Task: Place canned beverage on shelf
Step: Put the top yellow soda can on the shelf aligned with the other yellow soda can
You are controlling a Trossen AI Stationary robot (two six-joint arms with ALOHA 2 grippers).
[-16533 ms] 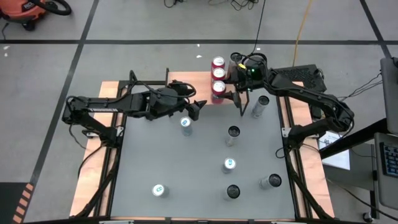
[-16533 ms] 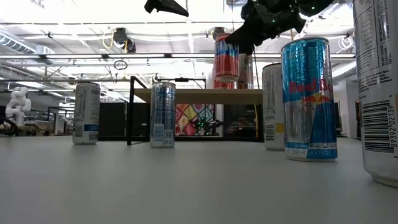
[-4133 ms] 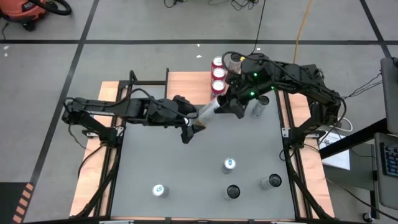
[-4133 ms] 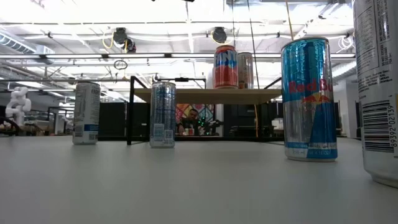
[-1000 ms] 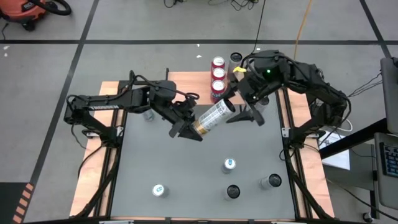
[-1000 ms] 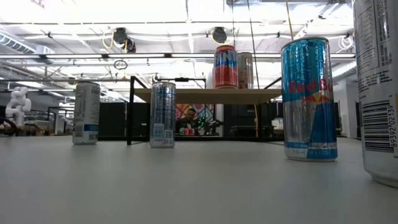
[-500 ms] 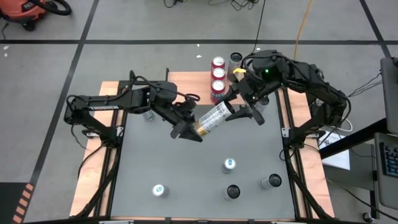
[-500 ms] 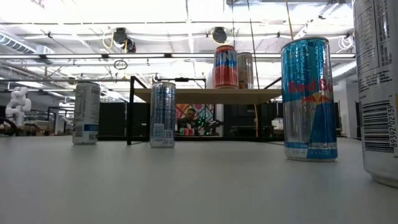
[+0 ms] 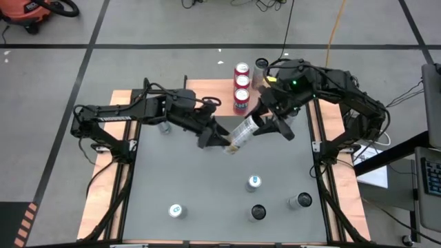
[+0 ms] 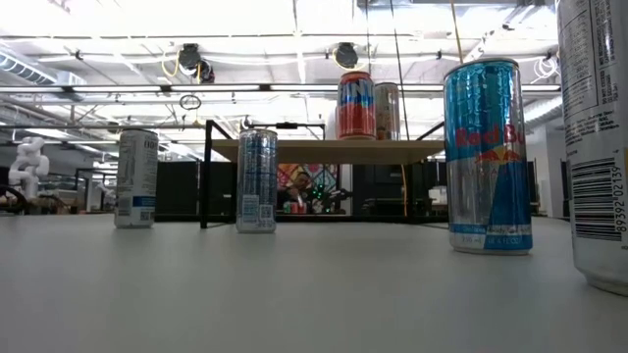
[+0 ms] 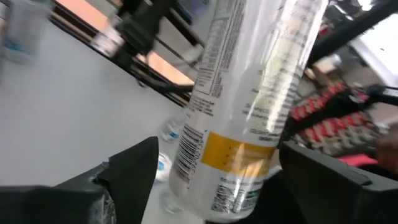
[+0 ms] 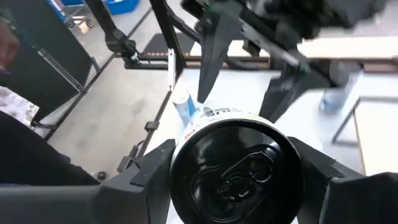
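A slim white-and-silver can (image 9: 242, 133) with a yellow band is up in the air over the table's far middle, tilted, between my two grippers. My left gripper (image 9: 218, 139) is open around its bottom end and my right gripper (image 9: 266, 124) is shut on its top end. The left wrist view shows the can's side (image 11: 249, 93). The right wrist view shows its lid with the pull tab (image 12: 239, 171). The shelf (image 9: 213, 93) stands at the far edge with three red cans (image 9: 241, 81) on its wooden top, and it also shows in the low view (image 10: 324, 150). Neither gripper shows in the low view. My left gripper has the can's bottom part, at the yellow band (image 11: 239, 158), between its two fingers, which lie across the can. It comes from the table's left. A narrow gap shows beside one finger (image 11: 134, 171). The can is clear of the table, tilted, top end toward the right arm. My right gripper has the can's top end between its two fingers, one on each side just below the rim (image 12: 180, 152). It comes slanting down from the far right, along the can, so the lid faces its wrist. The can is clear of the table.
Several cans stand on the grey table: two near the middle front (image 9: 253, 182) (image 9: 258, 212), one front right (image 9: 299, 200), one front left (image 9: 176, 210), one under each arm (image 9: 163, 127) (image 9: 289, 114). Pale side boards with black rails (image 9: 114, 172) flank the table.
My left gripper has gone toward the table's near side. The can's bottom end has moved right, while its top end has stayed between my right gripper's fingers, so the can looks shorter from above. My right arm has moved up and sideways.
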